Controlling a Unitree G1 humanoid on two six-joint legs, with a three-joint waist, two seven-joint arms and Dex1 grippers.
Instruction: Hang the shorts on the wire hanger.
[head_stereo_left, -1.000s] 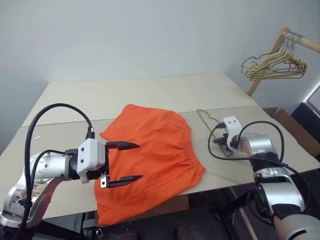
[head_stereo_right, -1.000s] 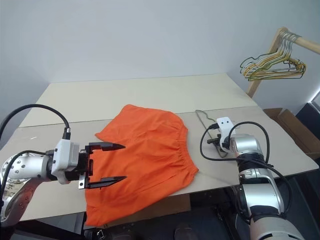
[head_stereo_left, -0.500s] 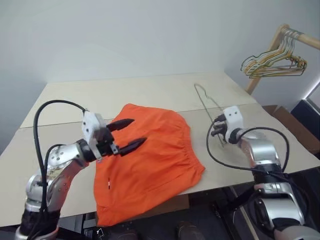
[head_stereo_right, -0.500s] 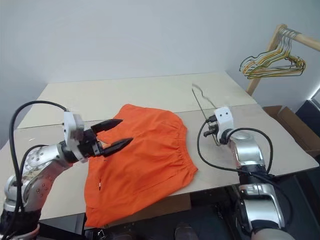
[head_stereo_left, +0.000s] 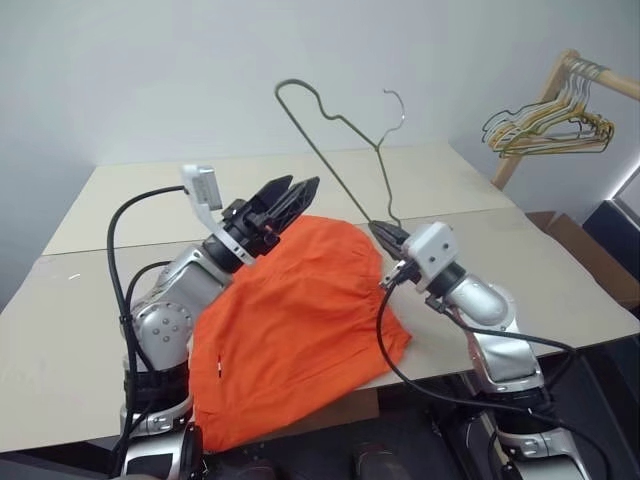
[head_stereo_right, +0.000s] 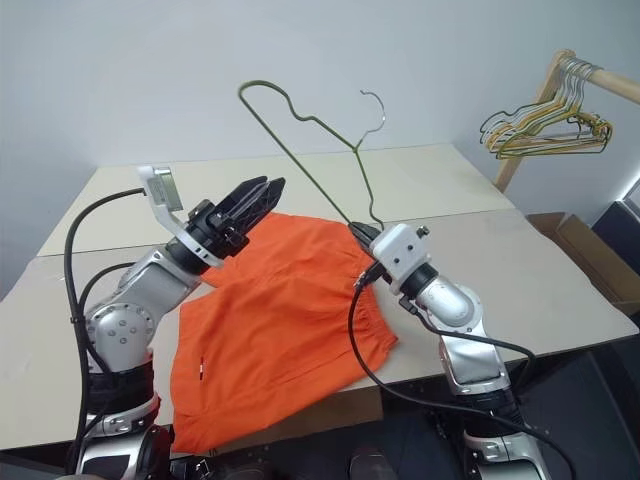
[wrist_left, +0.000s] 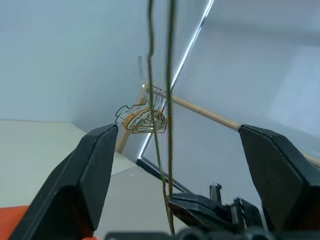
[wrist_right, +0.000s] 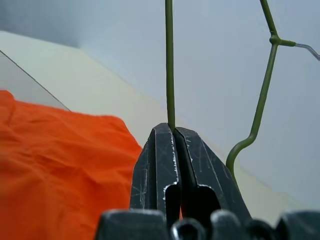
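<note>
Table (head_stereo_left: 300, 185): two pale beige tops set edge to edge; the seam between them runs side to side under the cloth.
Shorts (head_stereo_left: 300, 320): bright orange, spread flat across the near tabletop at about its middle, one leg hanging over the near edge. The gathered waistband faces the right edge. Nothing is threaded through them, and neither gripper holds them.
Wire hanger (head_stereo_left: 335, 125): off the table, held up in the air above the far part of the shorts, hook uppermost. Its bottom wire runs down into the right gripper's tips. It is bare, with no cloth on it.
Spare hangers (head_stereo_left: 545, 128): a yellowish and green bunch on a wooden rail past the table's far right corner, well apart from the work.
Right gripper (wrist_right: 172, 131): fingers pressed together, pinching the thin wire between their tips, over the waistband side of the shorts.
Left gripper (head_stereo_left: 285, 200): fingers spread wide with nothing between them, raised over the far left edge of the shorts and pointing towards the hanger; in the left wrist view the wire stands between its two fingers (wrist_left: 90, 165) but farther off, not touched.
Done: the hanger is picked up and presented.
Left: by my reading, nearly all of it. The shorts must be gripped, fed over the hanger's bar, and settled.
</note>
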